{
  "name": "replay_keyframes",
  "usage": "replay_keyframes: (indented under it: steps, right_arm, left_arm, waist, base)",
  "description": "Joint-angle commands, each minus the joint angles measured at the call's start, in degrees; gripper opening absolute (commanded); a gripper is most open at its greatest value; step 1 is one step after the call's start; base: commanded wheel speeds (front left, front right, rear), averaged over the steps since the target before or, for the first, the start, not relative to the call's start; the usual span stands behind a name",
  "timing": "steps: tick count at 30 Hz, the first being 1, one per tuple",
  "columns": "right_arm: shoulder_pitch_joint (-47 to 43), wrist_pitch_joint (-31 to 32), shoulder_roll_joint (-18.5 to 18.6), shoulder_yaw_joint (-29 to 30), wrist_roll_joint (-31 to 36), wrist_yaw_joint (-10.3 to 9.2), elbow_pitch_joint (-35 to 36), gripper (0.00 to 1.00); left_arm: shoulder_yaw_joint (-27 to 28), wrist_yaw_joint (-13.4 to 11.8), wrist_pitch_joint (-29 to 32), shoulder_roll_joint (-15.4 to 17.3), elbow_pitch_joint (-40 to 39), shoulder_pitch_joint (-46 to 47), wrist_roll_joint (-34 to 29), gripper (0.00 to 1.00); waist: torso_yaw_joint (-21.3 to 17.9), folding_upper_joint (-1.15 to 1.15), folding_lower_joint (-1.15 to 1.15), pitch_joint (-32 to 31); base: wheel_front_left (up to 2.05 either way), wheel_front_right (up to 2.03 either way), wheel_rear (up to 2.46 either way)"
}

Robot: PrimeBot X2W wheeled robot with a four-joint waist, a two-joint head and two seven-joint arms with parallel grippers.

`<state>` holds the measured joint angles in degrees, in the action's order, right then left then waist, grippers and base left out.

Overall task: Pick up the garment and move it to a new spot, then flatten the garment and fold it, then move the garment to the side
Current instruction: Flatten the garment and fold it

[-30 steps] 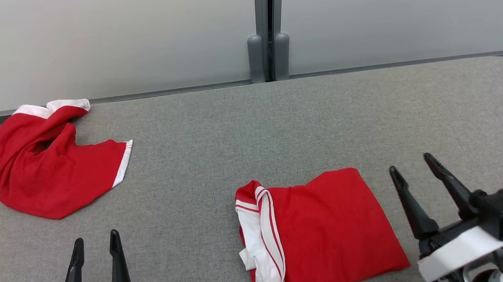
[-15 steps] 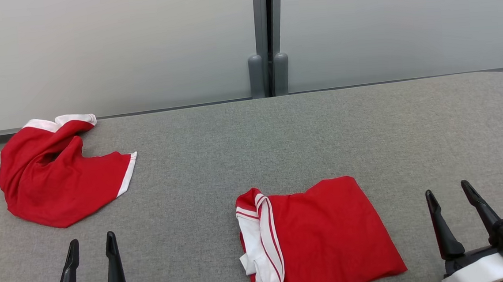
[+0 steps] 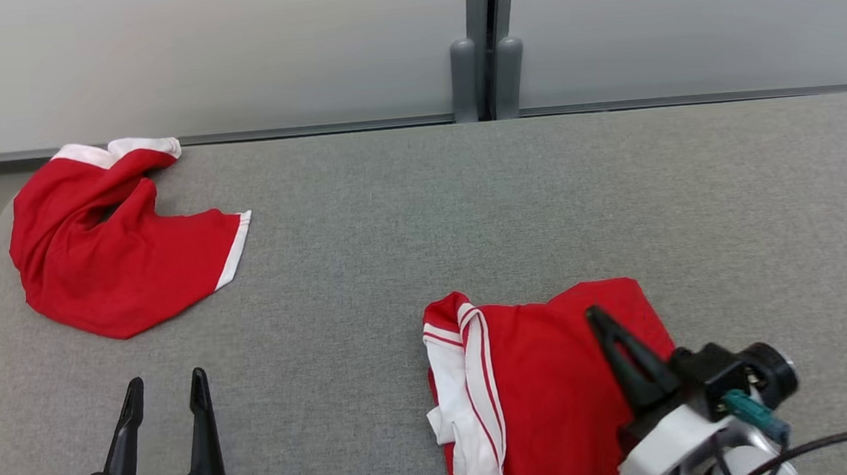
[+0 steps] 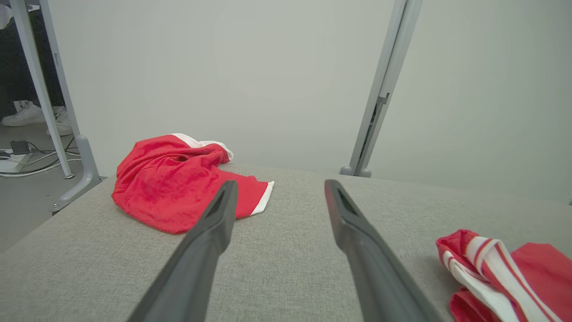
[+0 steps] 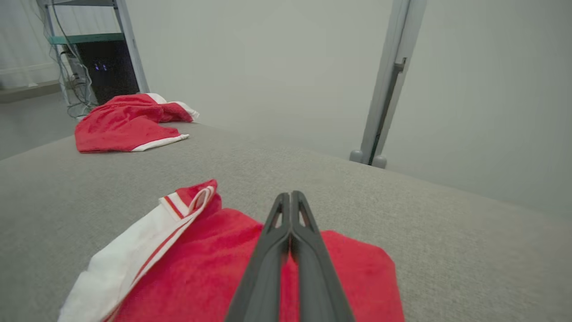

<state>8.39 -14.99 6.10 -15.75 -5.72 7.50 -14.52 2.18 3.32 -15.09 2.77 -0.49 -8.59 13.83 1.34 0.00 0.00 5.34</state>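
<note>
The folded red garment (image 3: 545,378) with white striped trim lies near the front of the grey padded table (image 3: 393,232), right of centre. It also shows in the left wrist view (image 4: 491,268) and the right wrist view (image 5: 201,268). My right gripper (image 3: 597,315) hovers over the garment's right half, fingers pressed together (image 5: 290,194) with no cloth seen between them. At the front left my left gripper (image 3: 165,378) stands open over bare table (image 4: 280,185), holding nothing.
A second, crumpled red garment (image 3: 111,252) lies at the table's back left corner (image 4: 174,179) (image 5: 120,125). Pale wall panels with a grey post (image 3: 487,76) close off the far edge. The table's left end is rounded, with floor and a cabled rack (image 5: 103,58) beyond.
My right gripper has swung left from beside the folded garment to above it and has shut. The head camera has shifted. The left gripper and both garments stay put.
</note>
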Motion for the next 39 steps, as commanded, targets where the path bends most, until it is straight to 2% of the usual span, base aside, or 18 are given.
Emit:
replay_keyframes:
  steps: [1, 6, 14, 31, 39]
  right_arm:
    - [1.5, -0.3, -0.2, -1.9, 0.9, -0.01, -2.5, 0.0]
    - [6.5, -0.3, -2.0, -7.9, 0.2, -0.01, -11.4, 0.0]
    - [11.6, -0.3, -3.1, -11.6, -1.0, -0.01, -18.3, 0.0]
    - [18.6, -0.3, -3.1, -29.9, -9.6, -0.01, -23.3, 0.0]
    - [19.4, -0.3, -3.0, -32.8, -11.3, -0.01, -21.8, 0.0]
  left_arm:
    - [0.2, 0.3, -0.1, 0.2, 0.1, 1.2, -0.2, 1.0]
    - [0.2, 0.9, -0.1, 0.2, 0.5, 2.2, -0.3, 1.0]
    - [-0.3, 0.9, -0.1, 0.2, 0.5, 3.3, 0.3, 1.0]
    - [-1.3, 0.4, -0.1, 0.2, 1.2, 4.6, 1.4, 1.0]
    - [-0.7, -0.5, -0.1, 0.2, 0.9, 3.6, 1.8, 1.0]
  waist:
    - [1.1, 0.0, 0.0, 1.5]
    - [2.3, 0.0, 0.0, 2.8]
    - [3.4, 0.0, 0.0, 4.7]
    - [5.5, 0.0, 0.0, 6.4]
    - [4.2, 0.0, 0.0, 5.2]
  base:
    - [0.0, 0.0, 0.0]
    - [0.0, 0.0, 0.0]
    - [0.0, 0.0, 0.0]
    - [0.0, 0.0, 0.0]
    - [0.0, 0.0, 0.0]
